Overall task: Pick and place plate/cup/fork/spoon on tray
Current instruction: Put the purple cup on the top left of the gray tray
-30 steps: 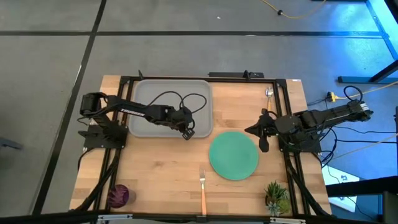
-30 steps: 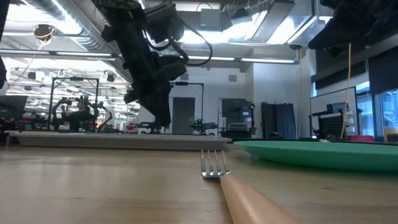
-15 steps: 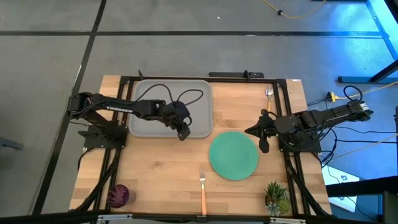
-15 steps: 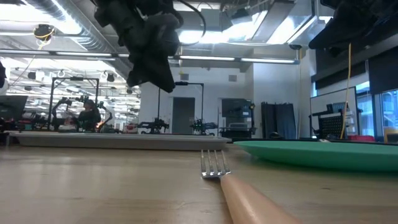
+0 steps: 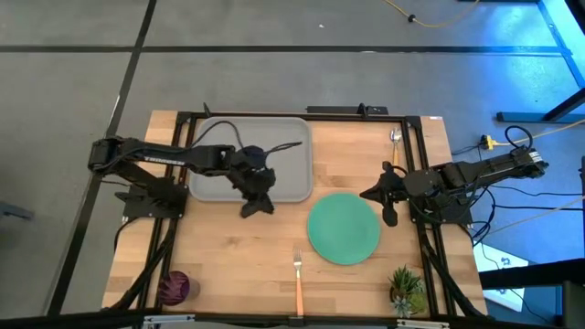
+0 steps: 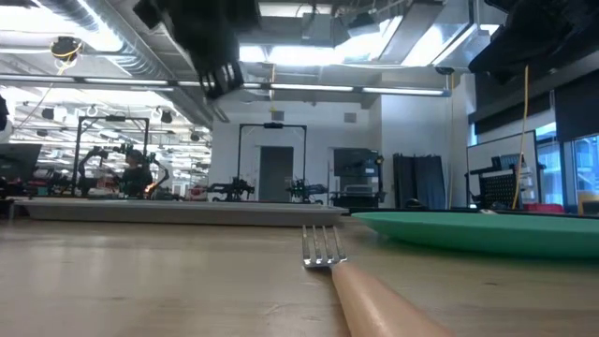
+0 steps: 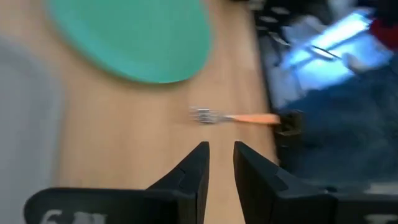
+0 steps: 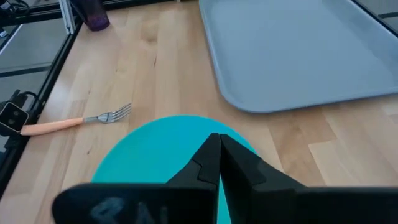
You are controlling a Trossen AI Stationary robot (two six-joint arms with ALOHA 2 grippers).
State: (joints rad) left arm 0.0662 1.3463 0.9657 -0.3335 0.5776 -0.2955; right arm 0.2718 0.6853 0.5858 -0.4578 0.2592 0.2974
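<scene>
The grey tray (image 5: 219, 155) lies at the table's far left. The teal plate (image 5: 344, 228) lies flat on the wood to the right of the tray's near right corner. The fork (image 5: 298, 279) lies by the near edge, tines pointing away. The spoon (image 5: 395, 137) lies at the far right. The purple cup (image 5: 175, 286) stands at the near left corner. My left gripper (image 5: 256, 205) hovers just off the tray's near edge, open (image 7: 221, 163), with nothing between its fingers. My right gripper (image 5: 388, 199) is shut (image 8: 219, 148) by the plate's right rim, above it.
A small potted plant (image 5: 407, 288) stands at the near right corner. A black frame (image 5: 416, 174) runs around the table's edges. The left arm's cable (image 5: 274, 146) loops above the tray. Bare wood lies between the tray, the plate and the cup.
My left gripper has risen from the tray's near right corner and drawn back toward the table's near left, turning as it went. In the low view it has climbed almost out of the top. The plate, fork, spoon and cup have stayed where they were.
</scene>
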